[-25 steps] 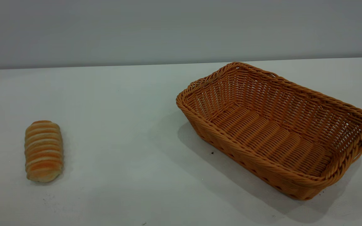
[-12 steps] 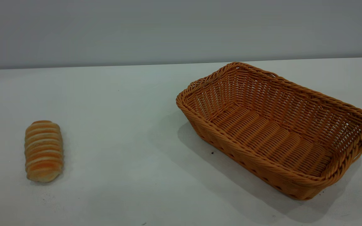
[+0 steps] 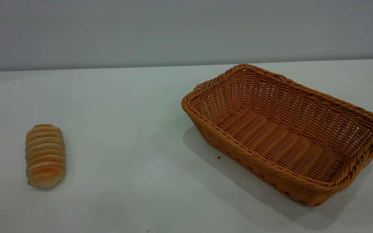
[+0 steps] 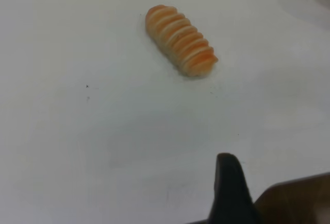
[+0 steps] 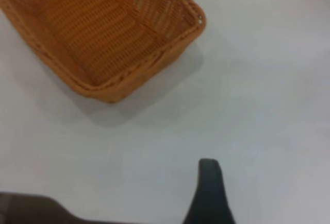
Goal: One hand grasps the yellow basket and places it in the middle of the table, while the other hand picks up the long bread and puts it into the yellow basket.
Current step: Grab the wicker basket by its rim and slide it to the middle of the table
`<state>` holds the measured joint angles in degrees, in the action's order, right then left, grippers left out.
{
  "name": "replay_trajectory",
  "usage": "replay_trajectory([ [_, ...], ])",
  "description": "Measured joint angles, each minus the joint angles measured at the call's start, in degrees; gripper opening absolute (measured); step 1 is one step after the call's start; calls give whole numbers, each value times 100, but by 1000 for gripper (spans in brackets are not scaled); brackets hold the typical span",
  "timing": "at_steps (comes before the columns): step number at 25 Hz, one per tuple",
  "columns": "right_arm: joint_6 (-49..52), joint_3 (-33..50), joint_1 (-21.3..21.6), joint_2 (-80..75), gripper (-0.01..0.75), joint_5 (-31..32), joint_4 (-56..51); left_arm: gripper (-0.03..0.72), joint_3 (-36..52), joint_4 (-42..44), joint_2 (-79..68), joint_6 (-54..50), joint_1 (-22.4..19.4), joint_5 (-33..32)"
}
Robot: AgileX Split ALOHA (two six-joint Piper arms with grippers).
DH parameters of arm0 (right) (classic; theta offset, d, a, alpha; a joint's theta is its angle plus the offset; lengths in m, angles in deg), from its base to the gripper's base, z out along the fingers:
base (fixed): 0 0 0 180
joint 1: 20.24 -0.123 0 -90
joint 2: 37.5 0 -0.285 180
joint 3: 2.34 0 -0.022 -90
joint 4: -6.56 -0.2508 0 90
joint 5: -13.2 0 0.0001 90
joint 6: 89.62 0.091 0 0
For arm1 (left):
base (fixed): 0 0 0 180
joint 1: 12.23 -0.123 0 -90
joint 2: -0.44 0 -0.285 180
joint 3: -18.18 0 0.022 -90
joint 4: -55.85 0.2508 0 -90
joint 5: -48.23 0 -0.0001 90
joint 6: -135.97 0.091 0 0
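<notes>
The long bread (image 3: 45, 156), golden-orange with pale stripes, lies on the white table (image 3: 125, 129) at the left. It also shows in the left wrist view as the bread (image 4: 180, 39), well ahead of my left gripper (image 4: 229, 193), which hovers over bare table apart from it. The yellow basket (image 3: 257, 161), a woven orange-tan tray, stands empty on the right half of the table, turned at an angle. In the right wrist view one corner of the basket (image 5: 139, 80) lies ahead of my right gripper (image 5: 209, 193), with a stretch of table between them. Neither gripper appears in the exterior view.
A plain grey wall (image 3: 186, 32) runs behind the table's far edge. A few small dark specks (image 3: 219, 157) dot the tabletop near the basket. A wide stretch of white surface separates bread and basket.
</notes>
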<state>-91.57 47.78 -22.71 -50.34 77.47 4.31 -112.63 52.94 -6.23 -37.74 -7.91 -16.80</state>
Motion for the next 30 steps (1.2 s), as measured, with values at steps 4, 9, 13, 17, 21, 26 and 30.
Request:
replay_trajectory([
  [4,0,0,-311,0,584,0,-314,531,0,246,-62,-299,103,5],
  [9,94,0,-838,0,584,-29,-377,531,-60,538,-720,-661,103,543],
  [13,852,-70,-1068,-327,584,-334,-70,531,-68,510,-1661,-1157,103,1482],
  [17,1541,-100,-1075,-1224,584,-1229,126,531,-68,417,-2957,-1437,103,2227],
  [21,1854,-118,-1075,-2529,584,-2137,52,531,-68,417,-4269,-1465,103,2843],
  [26,2031,-526,-1075,-4604,584,-2756,-171,531,-292,404,-5544,-1471,103,3326],
  [30,2058,-1067,-1075,-5915,584,-2892,-272,531,-600,399,-6081,-1471,103,3375],
])
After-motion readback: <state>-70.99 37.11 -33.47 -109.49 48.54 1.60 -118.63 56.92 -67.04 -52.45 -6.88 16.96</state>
